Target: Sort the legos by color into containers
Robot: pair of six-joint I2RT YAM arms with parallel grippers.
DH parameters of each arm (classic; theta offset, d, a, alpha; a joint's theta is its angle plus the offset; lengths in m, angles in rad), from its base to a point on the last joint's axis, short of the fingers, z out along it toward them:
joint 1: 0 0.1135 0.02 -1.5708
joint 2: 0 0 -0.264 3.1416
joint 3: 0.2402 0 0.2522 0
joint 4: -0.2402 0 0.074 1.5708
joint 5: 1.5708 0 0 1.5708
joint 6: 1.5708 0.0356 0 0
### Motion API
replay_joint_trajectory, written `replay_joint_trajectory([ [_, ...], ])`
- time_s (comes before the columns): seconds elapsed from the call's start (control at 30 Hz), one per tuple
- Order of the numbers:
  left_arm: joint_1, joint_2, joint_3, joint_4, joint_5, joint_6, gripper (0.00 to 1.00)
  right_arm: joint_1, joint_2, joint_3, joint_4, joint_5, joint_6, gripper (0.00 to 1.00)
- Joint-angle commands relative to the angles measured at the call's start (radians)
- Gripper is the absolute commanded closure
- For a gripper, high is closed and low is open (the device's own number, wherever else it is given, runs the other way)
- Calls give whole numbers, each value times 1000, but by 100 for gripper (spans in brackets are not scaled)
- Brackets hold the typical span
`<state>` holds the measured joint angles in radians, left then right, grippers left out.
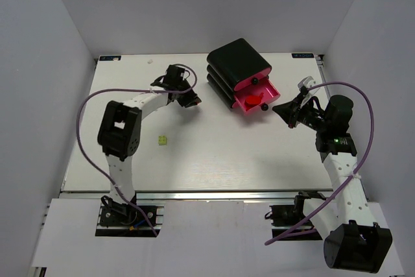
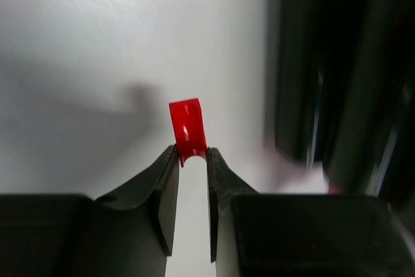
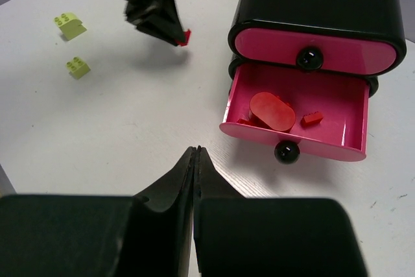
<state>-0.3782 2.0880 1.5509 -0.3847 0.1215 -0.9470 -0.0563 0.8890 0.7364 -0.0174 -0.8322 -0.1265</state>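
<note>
My left gripper (image 1: 193,100) is shut on a small red lego (image 2: 188,128), pinched at the fingertips just above the table, left of the black cabinet (image 1: 237,60). The right wrist view shows it too (image 3: 186,37). A pink drawer (image 1: 275,93) below the closed top one stands pulled out and holds red pieces (image 3: 272,109). My right gripper (image 1: 280,109) is shut and empty, hovering just right of the open drawer (image 3: 292,144). Two yellow-green legos (image 3: 70,24) (image 3: 78,66) lie on the table; one shows in the top view (image 1: 162,139).
The cabinet is a dark blur at the right of the left wrist view (image 2: 337,63). The closed top drawer has a dark knob (image 3: 309,58). White walls enclose the table on three sides.
</note>
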Motion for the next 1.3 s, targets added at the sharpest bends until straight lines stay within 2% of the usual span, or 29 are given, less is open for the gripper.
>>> replay_joint_trajectory([
  [0.0,-24,-233,-197,243,265,246,100,-2,-10,-9,56,13,5,100],
  [0.03,-34,-255,-236,275,336,267,100,-2,-9,-9,57,13,5,100],
  [0.17,-83,-318,-307,311,467,427,100,-1,-2,-9,59,31,2,100],
  [0.3,-162,-341,-295,313,491,508,100,-2,-1,-9,59,57,-4,100],
  [0.37,-211,-326,-235,282,480,548,100,-4,-2,-9,60,83,-7,100],
  [0.53,-296,-203,-4,155,362,602,100,-11,-5,-12,69,149,2,100],
  [0.67,-338,-149,104,141,255,620,100,-23,-4,-11,70,154,8,100],
  [0.87,-387,-59,265,75,12,636,100,-36,-9,-14,71,146,11,100],
  [1.03,-406,64,414,-9,-86,649,99,-42,-10,-12,71,134,13,100],
  [1.27,-406,130,512,-68,-230,657,83,-51,-10,-12,71,117,18,100],
])
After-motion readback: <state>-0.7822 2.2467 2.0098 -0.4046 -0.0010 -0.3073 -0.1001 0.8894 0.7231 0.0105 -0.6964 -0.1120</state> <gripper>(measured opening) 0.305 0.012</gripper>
